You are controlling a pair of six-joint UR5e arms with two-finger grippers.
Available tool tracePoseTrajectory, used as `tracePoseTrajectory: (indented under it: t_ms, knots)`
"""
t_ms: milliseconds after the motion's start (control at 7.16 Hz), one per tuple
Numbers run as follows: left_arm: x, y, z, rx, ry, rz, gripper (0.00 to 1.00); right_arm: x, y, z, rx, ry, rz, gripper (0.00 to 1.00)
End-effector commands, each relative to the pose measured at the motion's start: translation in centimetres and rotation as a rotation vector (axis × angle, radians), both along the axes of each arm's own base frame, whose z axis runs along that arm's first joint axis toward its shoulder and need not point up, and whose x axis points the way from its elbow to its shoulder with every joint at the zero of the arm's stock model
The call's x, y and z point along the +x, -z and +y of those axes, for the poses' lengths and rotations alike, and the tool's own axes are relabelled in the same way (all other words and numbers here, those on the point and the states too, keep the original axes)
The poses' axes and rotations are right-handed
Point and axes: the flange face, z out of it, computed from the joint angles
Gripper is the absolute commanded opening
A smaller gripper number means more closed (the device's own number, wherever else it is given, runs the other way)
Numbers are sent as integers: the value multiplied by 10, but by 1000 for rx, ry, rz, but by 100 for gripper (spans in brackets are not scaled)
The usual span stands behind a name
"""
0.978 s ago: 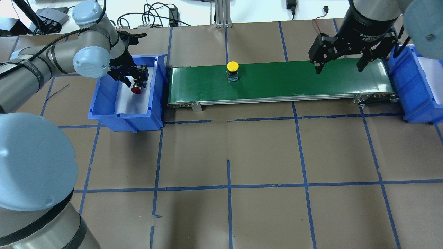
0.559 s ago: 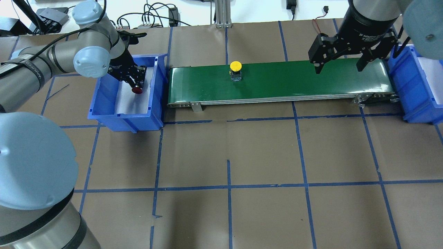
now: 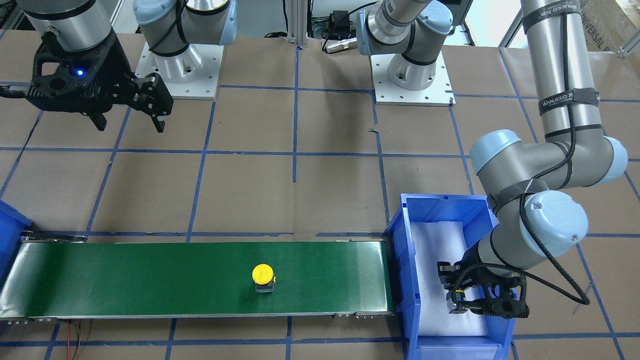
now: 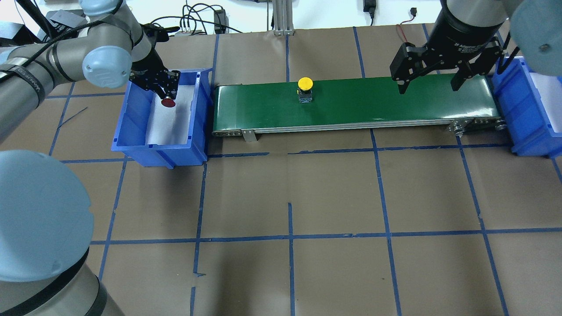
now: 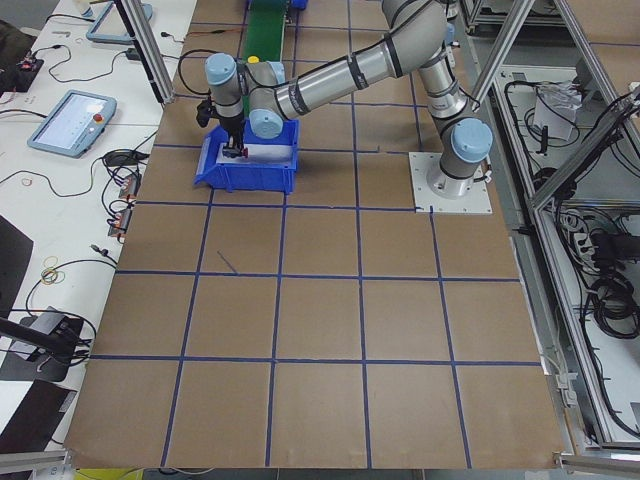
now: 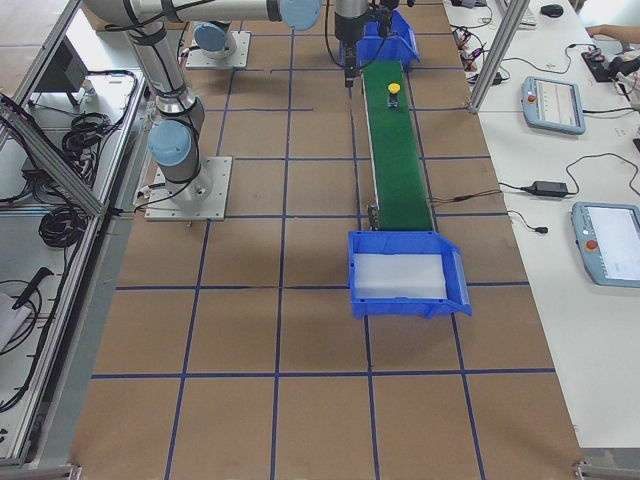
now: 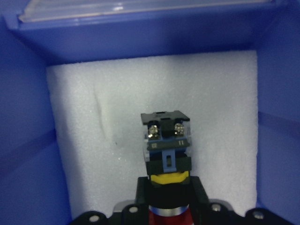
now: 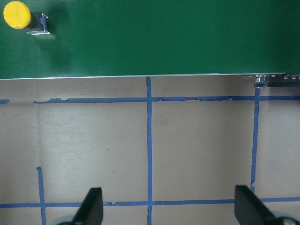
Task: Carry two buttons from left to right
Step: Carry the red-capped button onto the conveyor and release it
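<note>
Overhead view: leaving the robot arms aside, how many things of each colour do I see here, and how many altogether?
Yellow-capped button: 1
Red-capped button: 1
Blue bins: 2
Green conveyor belt: 1
Total: 5

Green belt [image 4: 373, 101]; yellow-capped button [image 4: 305, 83]; red-capped button [image 4: 167, 102]; blue bin [image 4: 162, 154].

Conveyor belt [image 4: 373, 101] is lying between left bin [image 4: 131, 147] and right bin [image 4: 522, 127]. Loose button [image 4: 305, 87] is standing on the belt, left of middle. Left gripper [image 4: 169, 94] is holding the other button [image 4: 168, 103] above the left bin's floor; right gripper [image 4: 429, 87] is hovering above the table beside the belt.
</note>
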Motion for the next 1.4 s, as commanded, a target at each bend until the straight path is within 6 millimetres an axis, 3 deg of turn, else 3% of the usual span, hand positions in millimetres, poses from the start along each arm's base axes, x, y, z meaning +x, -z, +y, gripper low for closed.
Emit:
tracePoseTrajectory:
  t_ms: [0,280,419,699,978,1258]
  knots:
    - [-1,-42,14,-32,2,-10,13,-2,-1,-1,-1,17,-13,100]
    - [-3,-90,31,-53,-1,-46,13,-3,0,-2,3,16,-9,100]
    - [-12,-95,34,-55,-10,-36,13,-4,0,-2,3,16,-5,100]
    - [-76,-101,35,-76,-46,-27,13,-2,3,-2,8,7,-4,100]
    - [-128,-91,29,-75,-69,-11,13,-3,1,-2,5,10,-4,100]
    - [-155,-41,13,-68,-80,-4,13,-3,1,-1,8,9,-4,100]
